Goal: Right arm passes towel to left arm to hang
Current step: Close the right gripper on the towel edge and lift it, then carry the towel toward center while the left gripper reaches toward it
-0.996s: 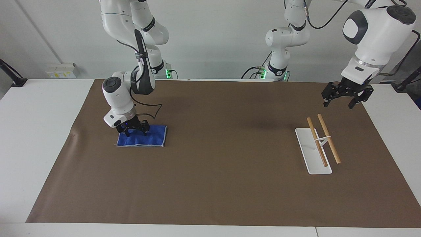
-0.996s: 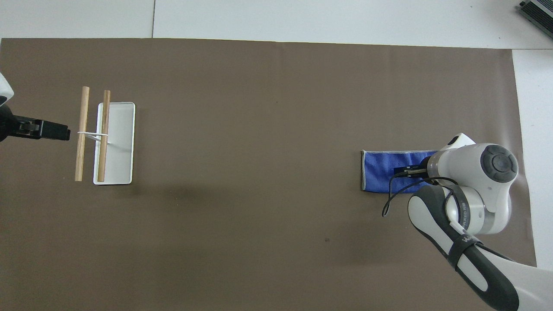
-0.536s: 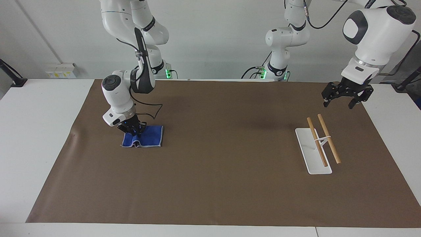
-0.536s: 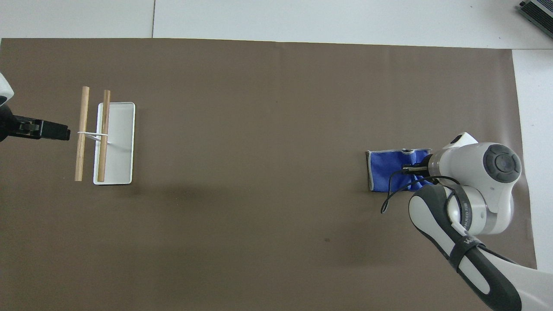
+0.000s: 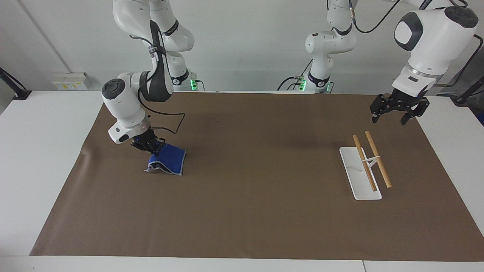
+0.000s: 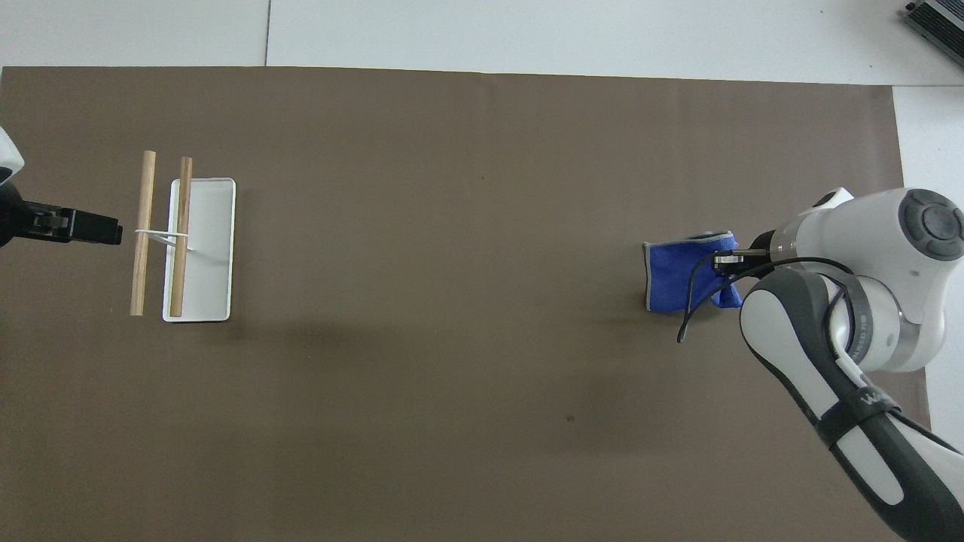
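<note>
1. Towel [image 5: 168,158] first: the blue cloth sits at the centre left of the facing view, on the brown mat toward the right arm's end of the counter. One edge is lifted and the rest slumps in a fold, its lower edge seemingly touching the mat.
2. I see the right gripper [image 5: 153,148] pinching the raised edge, fingers pressed together on the fabric. In the overhead view the same gripper [image 6: 732,260] shows at centre right, with the cloth [image 6: 681,277] bunched up in its pinch.
3. My left gripper [image 5: 395,109] waits in the upper right of the facing view, fingers spread, hanging over the mat's edge near the rack [image 5: 366,166].
4. I judge the step in hand to be the lift before the pass. I would raise straight up until the whole cloth hangs free, so no corner drags and tugs it from the pinch.
5. I would then carry it slowly toward mid-counter, keeping a long edge hanging clear for the left arm to take.
6. Risk, as I read it: the grip is on an edge only, so a quick swing could slip it.
</note>
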Robot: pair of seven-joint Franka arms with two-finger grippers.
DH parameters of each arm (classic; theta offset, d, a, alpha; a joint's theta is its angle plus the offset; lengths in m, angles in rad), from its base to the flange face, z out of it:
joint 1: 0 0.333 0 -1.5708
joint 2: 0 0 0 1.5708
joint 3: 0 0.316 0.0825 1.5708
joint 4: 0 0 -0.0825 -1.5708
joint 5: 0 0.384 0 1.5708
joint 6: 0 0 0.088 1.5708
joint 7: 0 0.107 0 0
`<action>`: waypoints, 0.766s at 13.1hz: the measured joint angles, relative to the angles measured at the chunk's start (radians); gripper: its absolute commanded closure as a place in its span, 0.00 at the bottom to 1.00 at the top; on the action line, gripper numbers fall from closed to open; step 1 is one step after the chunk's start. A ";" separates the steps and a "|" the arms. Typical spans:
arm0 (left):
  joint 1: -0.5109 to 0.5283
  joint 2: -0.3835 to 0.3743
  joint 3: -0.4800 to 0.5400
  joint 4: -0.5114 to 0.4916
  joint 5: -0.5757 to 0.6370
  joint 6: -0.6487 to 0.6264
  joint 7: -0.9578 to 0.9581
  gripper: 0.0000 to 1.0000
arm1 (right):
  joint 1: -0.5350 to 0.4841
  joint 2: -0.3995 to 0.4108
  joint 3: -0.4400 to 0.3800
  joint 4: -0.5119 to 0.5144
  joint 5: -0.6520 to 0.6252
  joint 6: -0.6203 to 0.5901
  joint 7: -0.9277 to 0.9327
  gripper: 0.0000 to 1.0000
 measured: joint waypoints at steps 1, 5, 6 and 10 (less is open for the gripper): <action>0.000 0.000 0.000 0.000 0.000 0.000 0.000 0.00 | 0.002 0.000 0.000 0.028 0.035 -0.034 0.000 1.00; 0.000 0.000 0.000 0.000 0.000 0.000 0.000 0.00 | 0.003 0.000 0.001 0.092 0.321 -0.099 0.001 1.00; 0.000 0.000 0.000 0.000 0.000 0.000 0.000 0.00 | 0.003 0.000 0.002 0.097 0.400 -0.101 0.001 1.00; -0.008 -0.001 -0.014 0.000 -0.003 -0.006 0.000 0.00 | 0.004 0.000 0.041 0.102 0.680 -0.103 0.001 1.00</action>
